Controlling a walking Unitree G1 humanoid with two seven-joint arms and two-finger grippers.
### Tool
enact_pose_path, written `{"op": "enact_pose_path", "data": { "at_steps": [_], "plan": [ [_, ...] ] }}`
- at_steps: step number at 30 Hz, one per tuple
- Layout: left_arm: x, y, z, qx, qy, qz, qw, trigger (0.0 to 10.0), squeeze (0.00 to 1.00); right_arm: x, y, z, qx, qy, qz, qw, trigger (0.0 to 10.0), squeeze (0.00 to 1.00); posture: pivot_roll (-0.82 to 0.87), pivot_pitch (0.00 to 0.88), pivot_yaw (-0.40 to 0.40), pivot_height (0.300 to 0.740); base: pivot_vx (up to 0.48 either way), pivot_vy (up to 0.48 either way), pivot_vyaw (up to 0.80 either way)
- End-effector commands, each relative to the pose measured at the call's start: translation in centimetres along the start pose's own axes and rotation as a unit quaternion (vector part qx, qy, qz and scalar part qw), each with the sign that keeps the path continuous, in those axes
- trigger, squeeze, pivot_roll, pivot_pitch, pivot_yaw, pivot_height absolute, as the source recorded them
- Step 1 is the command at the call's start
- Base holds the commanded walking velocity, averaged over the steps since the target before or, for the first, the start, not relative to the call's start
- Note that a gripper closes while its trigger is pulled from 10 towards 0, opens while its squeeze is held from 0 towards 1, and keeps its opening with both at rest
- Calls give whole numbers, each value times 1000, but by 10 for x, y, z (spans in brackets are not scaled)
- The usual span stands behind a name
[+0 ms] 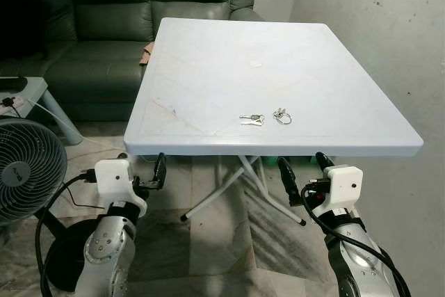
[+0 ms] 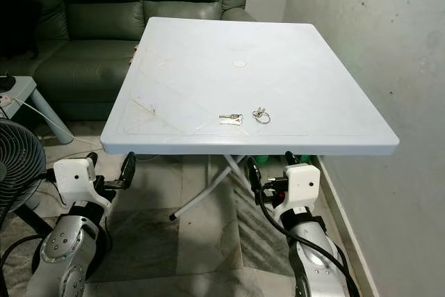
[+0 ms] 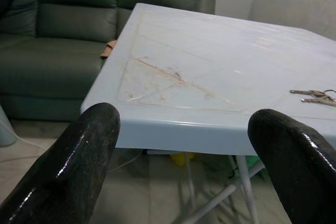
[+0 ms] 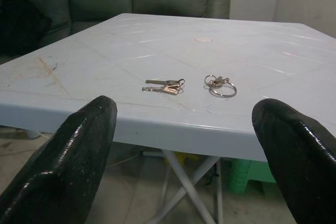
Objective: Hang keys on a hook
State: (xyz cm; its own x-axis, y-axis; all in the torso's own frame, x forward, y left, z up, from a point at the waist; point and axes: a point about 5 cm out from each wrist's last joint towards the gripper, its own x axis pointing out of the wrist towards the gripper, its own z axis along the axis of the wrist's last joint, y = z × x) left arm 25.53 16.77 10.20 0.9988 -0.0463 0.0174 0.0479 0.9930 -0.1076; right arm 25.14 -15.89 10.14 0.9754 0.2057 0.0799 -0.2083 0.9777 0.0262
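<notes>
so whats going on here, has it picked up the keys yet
Not yet. The robot stands at the near edge of a light blue folding table, with two things lying untouched near that edge: a small bunch of keys and, just to its right, a metal ring with a clasp. The left gripper and right gripper are both open and held low in front of the table, holding nothing. The ring with the clasp is the hook.
</notes>
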Motion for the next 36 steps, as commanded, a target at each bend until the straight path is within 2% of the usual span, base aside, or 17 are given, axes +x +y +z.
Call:
{"op": "enact_pose_path", "data": {
  "at_steps": [1,11,14,29,36],
  "plan": [
    [2,-1,6,6,-6,-2,1000,10000,0,3,2,5,1,-6,4,1000,10000,0,-10,0,-23,740,0,0,0],
    [2,-3,7,22,-6,-6,1000,10000,0,4,2,4,1,-6,5,1000,10000,0,-8,0,-21,740,0,0,0],
    [1,-7,8,2,-10,-21,1000,10000,0,5,3,5,1,-8,7,1000,10000,0,-8,0,-21,740,0,0,0],
    [1,-12,7,2,-6,-44,999,10000,0,6,3,6,0,-8,9,1000,10000,0,-8,0,-24,740,0,0,0],
    [2,-15,8,5,-10,-51,999,10000,0,7,5,6,0,-8,11,1000,10000,0,-7,0,-24,740,316,0,0]
  ]
}}
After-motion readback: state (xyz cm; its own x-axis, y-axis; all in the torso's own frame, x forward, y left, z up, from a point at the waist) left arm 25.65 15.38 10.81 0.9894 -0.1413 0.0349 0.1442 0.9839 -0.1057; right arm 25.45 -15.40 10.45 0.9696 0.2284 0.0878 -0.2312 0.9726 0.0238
